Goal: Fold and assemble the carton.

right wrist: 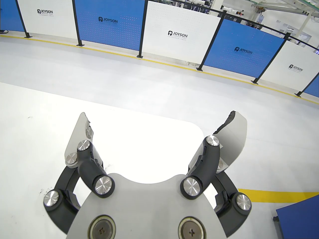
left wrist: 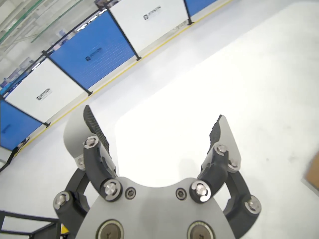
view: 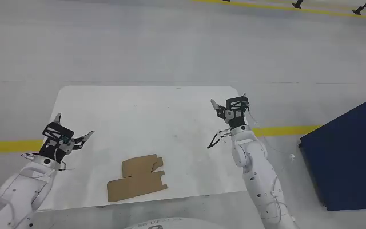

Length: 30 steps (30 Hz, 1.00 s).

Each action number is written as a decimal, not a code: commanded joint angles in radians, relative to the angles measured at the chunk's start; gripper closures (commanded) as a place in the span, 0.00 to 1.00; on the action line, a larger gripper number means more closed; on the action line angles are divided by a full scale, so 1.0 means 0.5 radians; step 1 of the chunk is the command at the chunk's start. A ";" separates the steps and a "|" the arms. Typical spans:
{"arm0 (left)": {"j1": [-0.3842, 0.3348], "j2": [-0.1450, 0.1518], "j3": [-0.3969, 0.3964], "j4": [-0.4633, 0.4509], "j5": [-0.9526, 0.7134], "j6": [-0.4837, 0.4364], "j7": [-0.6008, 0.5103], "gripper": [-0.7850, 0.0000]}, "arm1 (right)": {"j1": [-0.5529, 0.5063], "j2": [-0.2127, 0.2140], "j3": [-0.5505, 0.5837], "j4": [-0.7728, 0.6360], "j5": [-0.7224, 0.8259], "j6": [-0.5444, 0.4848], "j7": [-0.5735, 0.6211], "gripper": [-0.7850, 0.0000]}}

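A flat brown cardboard carton (view: 138, 177) lies unfolded near the front edge of the white table (view: 143, 109), a little left of centre. One corner of the carton (left wrist: 313, 172) shows in the left wrist view. My left gripper (view: 73, 129) (left wrist: 153, 120) is at the table's left edge, open and holding nothing, well left of the carton. My right gripper (view: 230, 103) (right wrist: 159, 118) is over the table's right edge near the far corner, open as well, with nothing between its fingers.
A dark blue panel (view: 337, 154) stands on the floor to the right of the table. A yellow floor line (view: 286, 130) runs past both sides. Blue and white barrier panels (right wrist: 174, 30) fence the area farther off.
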 commanded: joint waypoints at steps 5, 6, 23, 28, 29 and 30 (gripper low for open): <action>0.010 0.073 -0.029 0.058 0.313 -0.716 0.354 0.00 | 0.000 0.000 0.000 0.000 0.000 0.000 0.000 0.00; 0.014 0.088 -0.038 0.057 0.402 -0.782 0.424 0.00 | 0.000 0.000 0.000 0.000 0.000 0.000 0.000 0.00; 0.051 0.142 0.099 0.028 1.061 -0.649 0.564 0.00 | 0.000 0.000 0.000 0.000 0.000 0.000 0.000 0.00; 0.119 0.198 0.085 0.026 1.456 -0.477 0.856 0.00 | 0.000 0.000 0.000 0.000 0.000 0.000 0.000 0.00; 0.137 0.209 0.075 0.026 1.523 -0.428 0.917 0.00 | 0.000 0.000 0.000 0.000 0.000 0.000 0.000 0.00; 0.157 0.219 0.067 0.026 1.583 -0.386 0.968 0.00 | 0.000 0.000 0.000 0.000 0.000 0.000 0.000 0.00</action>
